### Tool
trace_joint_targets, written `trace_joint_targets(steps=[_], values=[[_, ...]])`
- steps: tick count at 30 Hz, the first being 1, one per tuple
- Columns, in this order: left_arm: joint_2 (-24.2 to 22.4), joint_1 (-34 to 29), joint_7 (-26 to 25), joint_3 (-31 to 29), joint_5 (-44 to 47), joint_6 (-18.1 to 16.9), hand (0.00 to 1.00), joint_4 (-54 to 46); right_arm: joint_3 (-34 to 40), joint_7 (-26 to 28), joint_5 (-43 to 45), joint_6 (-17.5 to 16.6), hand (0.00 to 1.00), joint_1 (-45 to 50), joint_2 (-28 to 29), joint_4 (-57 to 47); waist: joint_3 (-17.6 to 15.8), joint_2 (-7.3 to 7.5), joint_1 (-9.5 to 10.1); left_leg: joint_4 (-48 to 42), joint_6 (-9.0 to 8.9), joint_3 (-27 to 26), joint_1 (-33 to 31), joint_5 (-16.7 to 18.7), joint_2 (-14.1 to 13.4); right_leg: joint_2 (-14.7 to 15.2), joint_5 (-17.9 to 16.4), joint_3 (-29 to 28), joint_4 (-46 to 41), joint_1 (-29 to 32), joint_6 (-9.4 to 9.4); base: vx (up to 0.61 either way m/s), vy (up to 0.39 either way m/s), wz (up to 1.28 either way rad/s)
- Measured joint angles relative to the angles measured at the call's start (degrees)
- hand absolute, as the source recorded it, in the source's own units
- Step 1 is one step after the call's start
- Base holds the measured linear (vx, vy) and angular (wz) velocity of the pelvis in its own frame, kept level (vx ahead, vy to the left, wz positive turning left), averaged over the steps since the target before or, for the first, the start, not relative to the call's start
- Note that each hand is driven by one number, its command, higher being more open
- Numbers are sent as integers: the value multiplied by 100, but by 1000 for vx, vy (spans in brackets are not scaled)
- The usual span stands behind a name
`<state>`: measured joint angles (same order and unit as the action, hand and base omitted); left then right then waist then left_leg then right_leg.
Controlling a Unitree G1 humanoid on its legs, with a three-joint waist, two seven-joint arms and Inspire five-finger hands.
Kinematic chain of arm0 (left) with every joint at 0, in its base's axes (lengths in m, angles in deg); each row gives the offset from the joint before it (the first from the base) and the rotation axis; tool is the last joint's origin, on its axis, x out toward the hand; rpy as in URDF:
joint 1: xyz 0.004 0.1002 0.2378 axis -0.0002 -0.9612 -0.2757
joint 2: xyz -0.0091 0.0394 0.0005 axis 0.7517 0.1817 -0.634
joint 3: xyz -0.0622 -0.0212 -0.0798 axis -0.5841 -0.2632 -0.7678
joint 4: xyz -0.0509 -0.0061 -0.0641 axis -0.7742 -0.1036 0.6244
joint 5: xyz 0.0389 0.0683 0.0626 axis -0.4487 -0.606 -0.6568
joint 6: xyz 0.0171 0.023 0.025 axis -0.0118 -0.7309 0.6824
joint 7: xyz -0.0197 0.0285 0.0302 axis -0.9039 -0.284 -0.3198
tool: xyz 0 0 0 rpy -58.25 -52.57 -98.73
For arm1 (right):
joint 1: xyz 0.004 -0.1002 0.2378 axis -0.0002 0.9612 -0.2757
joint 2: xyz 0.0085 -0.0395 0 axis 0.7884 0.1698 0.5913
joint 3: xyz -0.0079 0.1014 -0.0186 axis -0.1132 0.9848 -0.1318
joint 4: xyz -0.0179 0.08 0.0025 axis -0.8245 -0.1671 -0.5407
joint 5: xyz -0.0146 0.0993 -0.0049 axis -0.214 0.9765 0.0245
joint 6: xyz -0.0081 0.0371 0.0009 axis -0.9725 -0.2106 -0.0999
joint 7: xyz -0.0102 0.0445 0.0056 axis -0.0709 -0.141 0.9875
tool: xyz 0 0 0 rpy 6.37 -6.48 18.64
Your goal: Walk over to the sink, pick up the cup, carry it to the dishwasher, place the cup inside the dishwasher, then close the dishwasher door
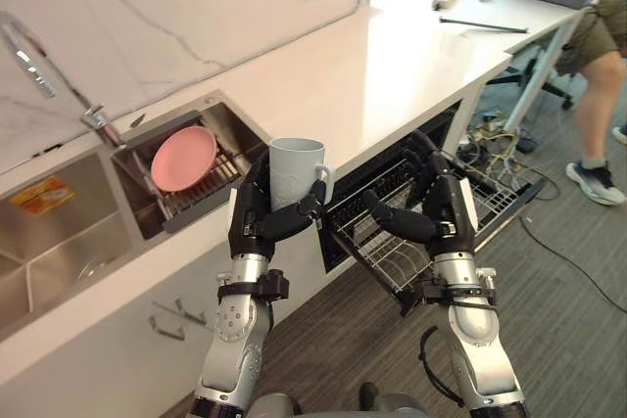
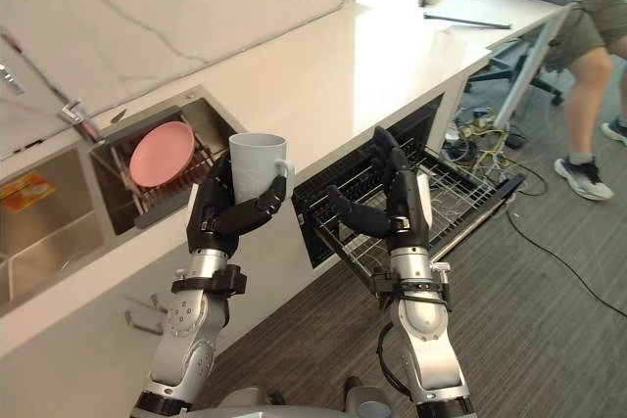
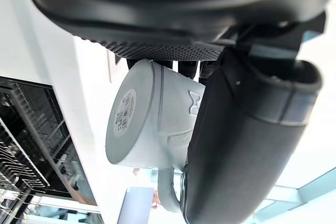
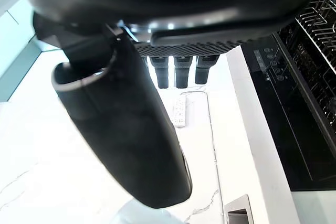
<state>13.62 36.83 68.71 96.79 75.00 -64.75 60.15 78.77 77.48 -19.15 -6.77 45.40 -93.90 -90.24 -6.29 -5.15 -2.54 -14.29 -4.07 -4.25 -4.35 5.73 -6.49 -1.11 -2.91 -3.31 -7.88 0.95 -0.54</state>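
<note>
Step in hand, by my reading: the carry from sink to dishwasher, pickup done.

- Cup (image 1: 296, 173): upright and off the table, in the left hand (image 1: 269, 222). Fingers wrap the back of it and the thumb crosses the lower front. It sits in front of the table edge, between the sink (image 1: 59, 232) and the dishwasher (image 1: 387, 188).
- Right hand (image 1: 431, 217): empty, fingers straight and spread, thumb out. It hangs above the near corner of the rack (image 1: 392, 256).
- The rack stands pulled out of the dishwasher opening, so loading looks possible at once.

Next move, as judged: swing the cup toward the robot's right and lower it onto the rack. Loosen the fingers only once it is seated. After that the rack and door need pushing shut. The free right hand is close to that path and may need to give way.

Materials and shapes:
- Cup: pale grey, matte, likely ceramic. It is an embossed cylinder with a loop handle on the dishwasher side. The left wrist view shows a flat base with a printed label. The hard, mostly smooth wall could slip in a loose grip.
- Rack: thin wire grid, open mesh, dark frame. The cup's base may rock on it.
- Table (image 1: 372, 66): white stone-look slab, smooth.
- Sink: brushed steel, box-shaped. A round pink plate (image 1: 183, 158) leans in a drainer beside a chrome tap (image 1: 39, 70).
- Floor (image 1: 343, 340): dark ribbed carpet.
- A person (image 1: 598, 56) sits well apart at the far end of the table.
</note>
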Motion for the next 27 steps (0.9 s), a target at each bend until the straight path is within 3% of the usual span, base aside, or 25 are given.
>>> trace_joint_targets(steps=[4,7,20,27], values=[[99,137,-100,-195,2,0,30,82,-110,177,236,-9,90,53,105,-64,32,42,-72,929,232,-291,428,-338,349,277,80,-220,232,12,220,40,140,-23],[166,148,-160,-319,3,0,30,85,-207,267,438,-9,90,51,153,-71,37,45,-77,1260,276,-446,619,-461,426,325,156,-382,362,-10,293,22,72,-28],[160,449,-257,-297,3,2,30,645,-650,500,1440,-23,90,-1,176,-366,237,110,-166,1579,300,-769,832,-500,468,315,368,-705,727,-88,374,0,15,-13],[151,448,-215,72,4,2,30,645,-863,527,1576,-23,90,-20,176,-366,306,174,-146,1612,304,-788,830,-503,481,323,385,-726,777,-83,391,-2,0,0]])
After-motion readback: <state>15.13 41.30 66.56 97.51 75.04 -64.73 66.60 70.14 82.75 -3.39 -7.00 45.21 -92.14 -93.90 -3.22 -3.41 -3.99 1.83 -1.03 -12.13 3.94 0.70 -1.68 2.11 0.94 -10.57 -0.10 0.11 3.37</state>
